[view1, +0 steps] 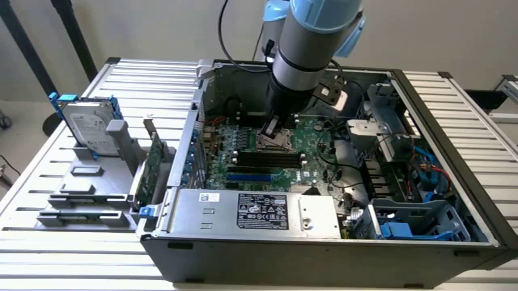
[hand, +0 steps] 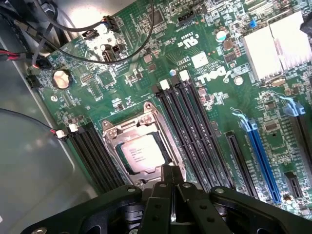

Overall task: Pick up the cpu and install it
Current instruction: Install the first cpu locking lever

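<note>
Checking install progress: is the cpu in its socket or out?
In. The small square silver-lidded cpu lies flat inside the square metal socket frame on the green motherboard.

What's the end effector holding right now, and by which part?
Nothing. The end effector is shut and empty above the socket frame; the cpu sits in that frame.

- White letters, printed on the green motherboard (hand: 209, 75) beside the black memory slots (hand: 192, 129).
- White label on the silver metal power supply box (view1: 263, 212): print too small to read.
</note>
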`<state>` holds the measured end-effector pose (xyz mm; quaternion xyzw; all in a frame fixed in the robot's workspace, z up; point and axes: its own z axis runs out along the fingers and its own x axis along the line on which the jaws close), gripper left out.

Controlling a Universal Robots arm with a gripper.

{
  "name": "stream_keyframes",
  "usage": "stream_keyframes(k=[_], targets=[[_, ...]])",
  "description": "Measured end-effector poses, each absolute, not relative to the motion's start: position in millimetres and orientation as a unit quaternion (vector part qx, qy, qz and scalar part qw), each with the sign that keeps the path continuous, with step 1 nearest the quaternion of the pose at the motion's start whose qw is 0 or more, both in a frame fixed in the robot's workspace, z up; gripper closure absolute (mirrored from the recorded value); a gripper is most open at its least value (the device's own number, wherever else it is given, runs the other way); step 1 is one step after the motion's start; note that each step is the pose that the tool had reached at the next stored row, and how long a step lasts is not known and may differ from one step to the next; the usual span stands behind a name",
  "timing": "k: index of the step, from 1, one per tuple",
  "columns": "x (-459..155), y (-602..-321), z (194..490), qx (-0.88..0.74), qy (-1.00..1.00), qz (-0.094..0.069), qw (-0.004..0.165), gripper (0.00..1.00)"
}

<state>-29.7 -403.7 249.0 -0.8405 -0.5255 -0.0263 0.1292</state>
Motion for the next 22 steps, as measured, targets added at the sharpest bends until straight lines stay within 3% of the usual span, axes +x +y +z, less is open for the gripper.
stream_keyframes(k=[22], targets=[[-64,-406,244,-0.854,-0.504,-0.028,0.127,0.89]])
